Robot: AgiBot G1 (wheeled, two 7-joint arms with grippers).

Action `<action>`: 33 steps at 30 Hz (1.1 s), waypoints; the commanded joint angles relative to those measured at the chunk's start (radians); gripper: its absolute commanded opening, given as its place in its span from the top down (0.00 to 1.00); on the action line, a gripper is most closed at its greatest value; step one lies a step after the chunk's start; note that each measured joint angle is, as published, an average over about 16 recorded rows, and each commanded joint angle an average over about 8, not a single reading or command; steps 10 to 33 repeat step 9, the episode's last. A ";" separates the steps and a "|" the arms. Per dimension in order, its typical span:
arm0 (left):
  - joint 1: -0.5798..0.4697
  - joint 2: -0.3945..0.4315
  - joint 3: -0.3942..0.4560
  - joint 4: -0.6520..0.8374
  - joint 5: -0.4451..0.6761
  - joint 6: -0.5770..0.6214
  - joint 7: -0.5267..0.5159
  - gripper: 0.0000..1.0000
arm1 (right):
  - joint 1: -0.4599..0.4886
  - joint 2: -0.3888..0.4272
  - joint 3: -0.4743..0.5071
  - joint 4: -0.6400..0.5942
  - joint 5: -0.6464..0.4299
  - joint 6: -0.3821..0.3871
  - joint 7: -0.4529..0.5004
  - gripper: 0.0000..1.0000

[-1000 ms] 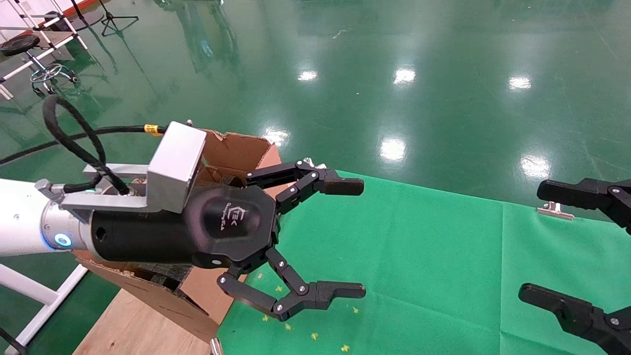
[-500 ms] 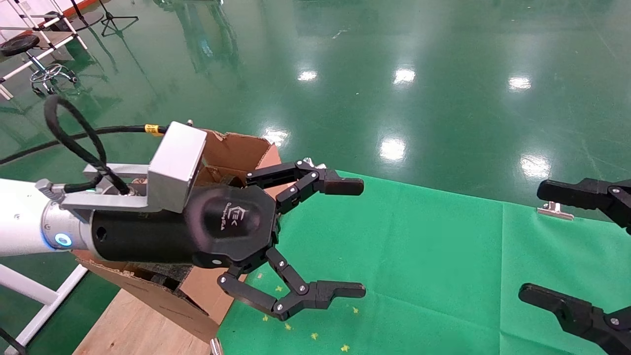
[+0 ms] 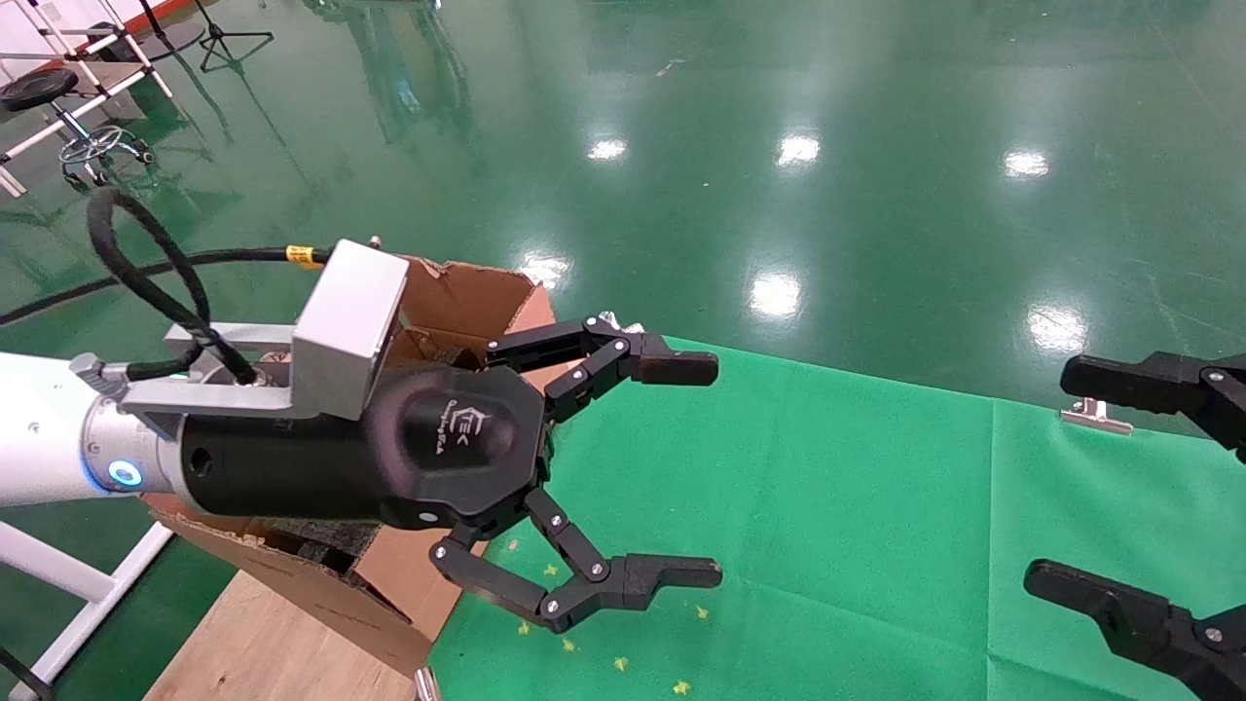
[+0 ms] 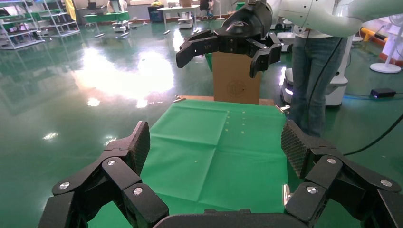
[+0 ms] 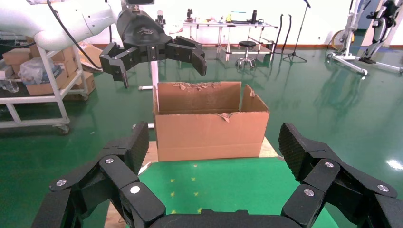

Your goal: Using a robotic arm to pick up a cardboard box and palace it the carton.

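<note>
The carton (image 3: 467, 292) stands open at the table's left end, its top edge torn; the right wrist view shows its long brown wall (image 5: 209, 128). My left gripper (image 3: 717, 470) on the white robotic arm (image 3: 39, 438) hovers open just right of the carton, over the green cloth, with nothing between its fingers. The left wrist view shows this gripper (image 4: 215, 145) wide open above bare cloth. My right gripper (image 3: 1046, 475) hangs open at the right edge, also empty. The cardboard box is in view.
A green cloth (image 3: 827, 506) covers the wooden table (image 3: 253, 643), with small yellow marks near the carton. A metal clip (image 3: 1095, 416) holds the cloth's far edge. On the table's right end stands an upright brown box (image 4: 236, 78), and beyond it a person in jeans (image 4: 309, 71).
</note>
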 commanded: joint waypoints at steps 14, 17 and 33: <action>0.000 0.000 0.000 0.000 0.000 0.000 0.000 0.00 | 0.000 0.000 0.000 0.000 0.000 0.000 0.000 0.00; 0.000 0.000 0.000 0.000 0.000 0.000 0.000 0.00 | 0.000 0.000 0.000 0.000 0.000 0.000 0.000 0.00; 0.000 0.000 0.000 0.000 0.000 0.000 0.000 0.00 | 0.000 0.000 0.000 0.000 0.000 0.000 0.000 0.00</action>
